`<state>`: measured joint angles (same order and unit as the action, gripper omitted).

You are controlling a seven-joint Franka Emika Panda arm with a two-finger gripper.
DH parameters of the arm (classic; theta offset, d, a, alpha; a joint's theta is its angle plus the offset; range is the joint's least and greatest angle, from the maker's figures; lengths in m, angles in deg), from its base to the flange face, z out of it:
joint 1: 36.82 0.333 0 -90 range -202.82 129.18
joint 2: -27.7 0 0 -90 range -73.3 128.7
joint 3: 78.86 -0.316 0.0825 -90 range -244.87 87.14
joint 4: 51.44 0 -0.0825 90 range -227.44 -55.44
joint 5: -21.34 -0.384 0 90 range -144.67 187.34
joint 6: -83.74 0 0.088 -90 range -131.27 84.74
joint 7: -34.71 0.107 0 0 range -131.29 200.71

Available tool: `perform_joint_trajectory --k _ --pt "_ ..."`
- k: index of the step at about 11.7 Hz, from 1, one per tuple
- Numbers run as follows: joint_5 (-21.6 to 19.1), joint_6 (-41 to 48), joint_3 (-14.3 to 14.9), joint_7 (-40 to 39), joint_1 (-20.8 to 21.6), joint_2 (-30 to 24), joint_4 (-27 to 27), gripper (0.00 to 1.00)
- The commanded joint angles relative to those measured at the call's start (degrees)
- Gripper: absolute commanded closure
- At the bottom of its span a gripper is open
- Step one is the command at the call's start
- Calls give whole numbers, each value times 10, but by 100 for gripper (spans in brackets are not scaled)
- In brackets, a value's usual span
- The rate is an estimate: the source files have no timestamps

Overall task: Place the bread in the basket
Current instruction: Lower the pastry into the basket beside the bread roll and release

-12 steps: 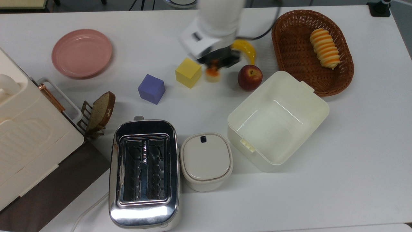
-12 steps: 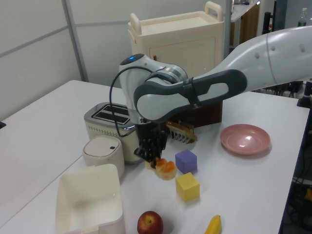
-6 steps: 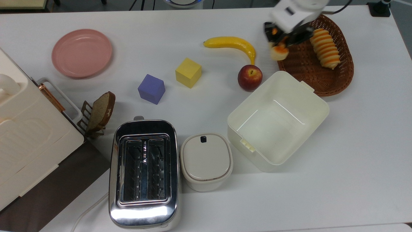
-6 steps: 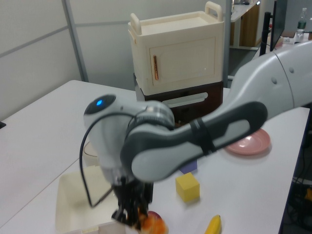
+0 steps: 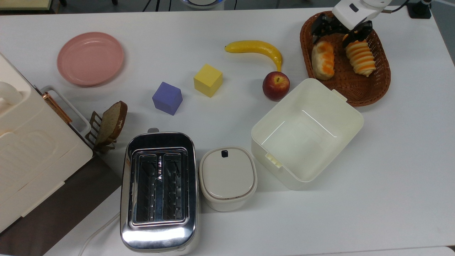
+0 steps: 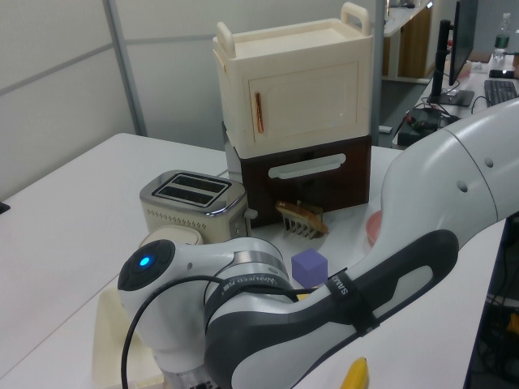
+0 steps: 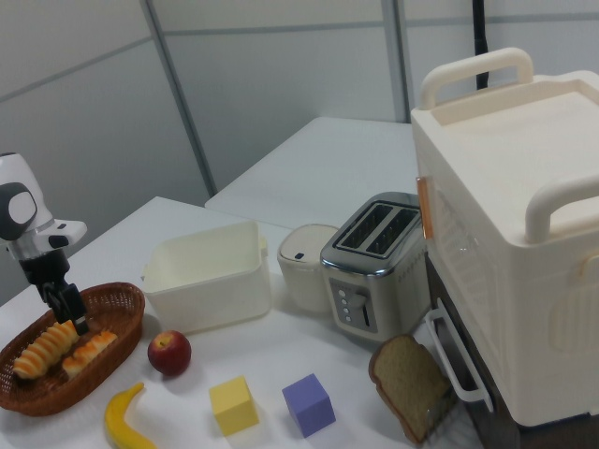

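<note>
Fingers [image 5: 342, 31] spread just above bread [image 5: 323, 59]

White arm [image 6: 454, 186], grey joint band, black cable, blue light, black fingers [image 5: 320, 25].

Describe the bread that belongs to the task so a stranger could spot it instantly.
Find the brown wicker basket at the top view's upper right. Two rolls lie inside; the bread is the top view's left one. It is short with orange glazed bumps, unlike the longer spiral-striped roll beside it.

light: bright, even | shadows: soft | glare: toaster [image 5: 159, 199] chrome
</note>
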<state>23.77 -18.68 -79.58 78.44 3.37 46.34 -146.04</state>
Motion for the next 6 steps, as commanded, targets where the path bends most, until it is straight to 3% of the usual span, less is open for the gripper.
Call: perform_joint_trajectory --k 1,3,6 --pt "10 14 8 7 -2 -11 3 0" --pt "13 74 -2 -36 -60 -46 3 0" --pt "13 138 -31 -128 -200 -116 3 0"
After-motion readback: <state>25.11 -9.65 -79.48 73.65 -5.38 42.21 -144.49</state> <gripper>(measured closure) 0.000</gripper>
